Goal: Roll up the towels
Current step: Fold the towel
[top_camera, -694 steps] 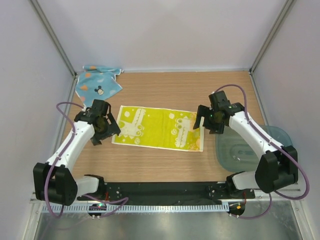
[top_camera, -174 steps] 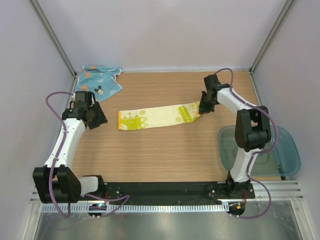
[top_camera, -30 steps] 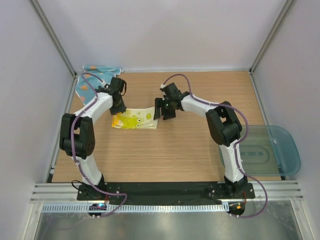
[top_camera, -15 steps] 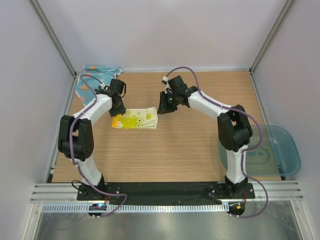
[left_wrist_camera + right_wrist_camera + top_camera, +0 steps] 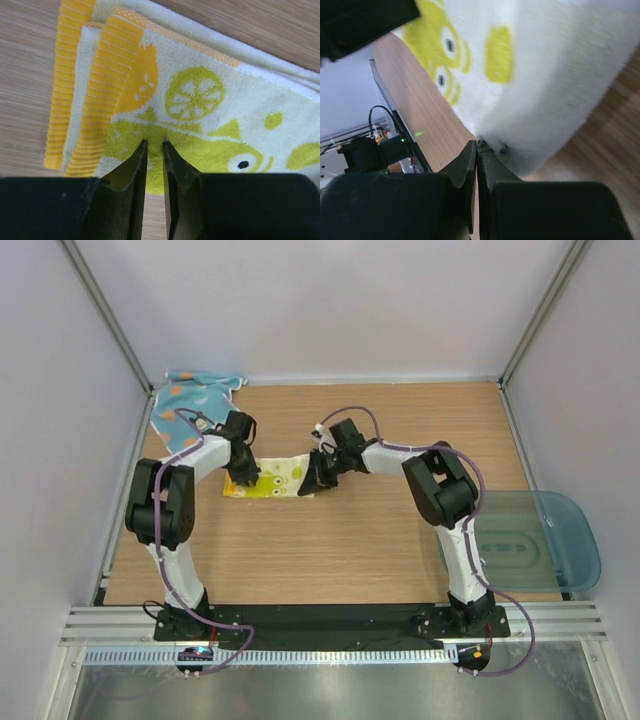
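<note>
The yellow towel (image 5: 275,480) with green print lies folded into a short strip left of the table's middle. My left gripper (image 5: 243,478) stands on its left part. In the left wrist view the jaws are nearly together and the tips (image 5: 154,145) pinch into the printed cloth (image 5: 210,100) beside the orange striped hem. My right gripper (image 5: 312,480) is at the towel's right end, jaws shut (image 5: 477,144), tips touching the edge of the white underside (image 5: 555,85); no cloth shows between them. The light blue towel (image 5: 190,400) lies crumpled in the back left corner.
A clear bluish plastic tub (image 5: 530,540) sits at the right edge of the table. Metal frame posts (image 5: 105,320) and white walls close in the left, back and right sides. Both arm bases are bolted on the black rail (image 5: 330,622) in front.
My right gripper closed from open and came back down against the towel's right end. My left gripper shifted from the towel's left edge onto the cloth and narrowed.
</note>
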### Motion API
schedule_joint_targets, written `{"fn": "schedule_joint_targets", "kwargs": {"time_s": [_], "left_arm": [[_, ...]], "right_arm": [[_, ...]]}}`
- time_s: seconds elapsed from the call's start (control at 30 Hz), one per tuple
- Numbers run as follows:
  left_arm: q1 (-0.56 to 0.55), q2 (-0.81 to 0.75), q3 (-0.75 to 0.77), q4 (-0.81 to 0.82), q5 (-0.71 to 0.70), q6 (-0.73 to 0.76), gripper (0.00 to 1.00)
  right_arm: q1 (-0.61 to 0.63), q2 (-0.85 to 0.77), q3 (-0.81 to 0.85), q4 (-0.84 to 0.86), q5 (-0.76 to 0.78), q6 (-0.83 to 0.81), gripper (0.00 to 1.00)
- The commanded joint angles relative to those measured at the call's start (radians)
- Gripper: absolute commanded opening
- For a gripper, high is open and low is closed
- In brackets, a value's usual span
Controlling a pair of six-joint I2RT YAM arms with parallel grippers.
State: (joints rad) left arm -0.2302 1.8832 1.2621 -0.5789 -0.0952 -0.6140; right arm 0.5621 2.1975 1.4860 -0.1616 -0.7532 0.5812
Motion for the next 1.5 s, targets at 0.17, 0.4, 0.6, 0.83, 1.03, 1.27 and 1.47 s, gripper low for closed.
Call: {"fn": "schedule_joint_targets", "kwargs": {"time_s": [0.17, 0.4, 0.6, 0.83, 1.03, 1.27, 1.47], "left_arm": [[0.014, 0.028, -0.009, 0.024, -0.035, 0.005, 0.19], [-0.038, 0.039, -0.004, 0.021, -0.098, 0.036, 0.18], [-0.077, 0.021, -0.007, 0.007, -0.132, 0.045, 0.18], [-0.083, -0.022, -0.012, -0.01, -0.144, 0.033, 0.18], [-0.081, -0.064, 0.074, -0.099, -0.211, 0.019, 0.25], [-0.078, -0.013, 0.125, -0.148, -0.253, 0.01, 0.29], [-0.049, 0.019, 0.05, -0.108, -0.239, -0.004, 0.28]], "right_arm": [[-0.057, 0.033, -0.153, 0.155, -0.043, 0.037, 0.05], [-0.082, -0.08, -0.289, 0.155, -0.046, 0.022, 0.05], [-0.082, -0.245, -0.342, 0.321, -0.222, 0.135, 0.05], [-0.082, -0.15, -0.143, 0.378, -0.227, 0.219, 0.05], [-0.087, 0.072, 0.121, 0.272, -0.08, 0.192, 0.02], [-0.088, 0.241, 0.246, 0.134, 0.009, 0.12, 0.01], [-0.117, 0.266, 0.162, 0.201, 0.002, 0.121, 0.01]]}}
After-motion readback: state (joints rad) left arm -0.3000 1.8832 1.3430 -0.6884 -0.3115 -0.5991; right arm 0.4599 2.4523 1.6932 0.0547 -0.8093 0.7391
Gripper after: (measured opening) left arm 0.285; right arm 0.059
